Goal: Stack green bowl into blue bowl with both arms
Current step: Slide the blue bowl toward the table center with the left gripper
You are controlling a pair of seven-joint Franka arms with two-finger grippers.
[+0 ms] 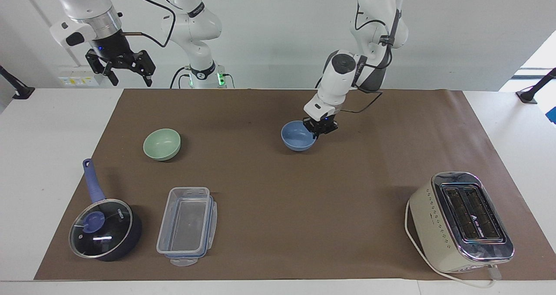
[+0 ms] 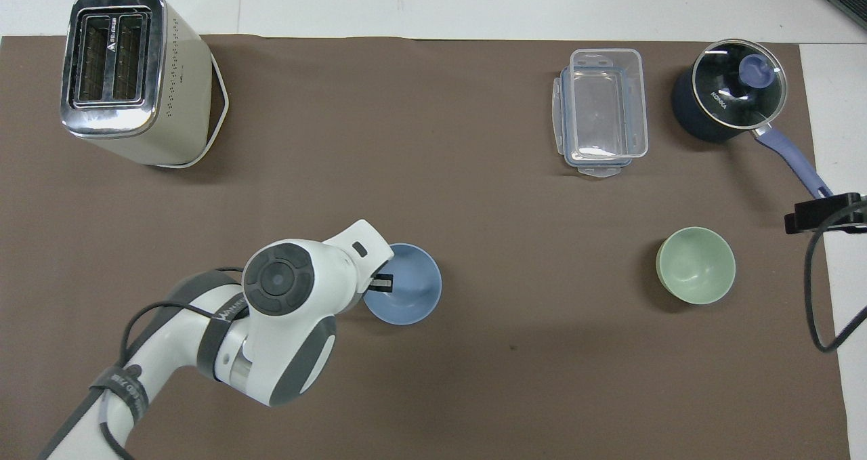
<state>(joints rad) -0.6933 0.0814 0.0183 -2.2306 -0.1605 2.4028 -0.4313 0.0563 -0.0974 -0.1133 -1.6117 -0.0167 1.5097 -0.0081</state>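
The left gripper [image 1: 320, 129] is pinching the rim of the blue bowl [image 1: 297, 136] on the side toward the left arm's end, fingers clamped on the wall, the bowl sitting low over the mat's middle. From the blue bowl, the green bowl [image 1: 162, 144] is lying toward the right arm's end, well apart, about level with it and untouched. The right gripper [image 1: 120, 67] is hanging high off the mat's corner, fingers spread, and it looks the nearer one to the green bowl.
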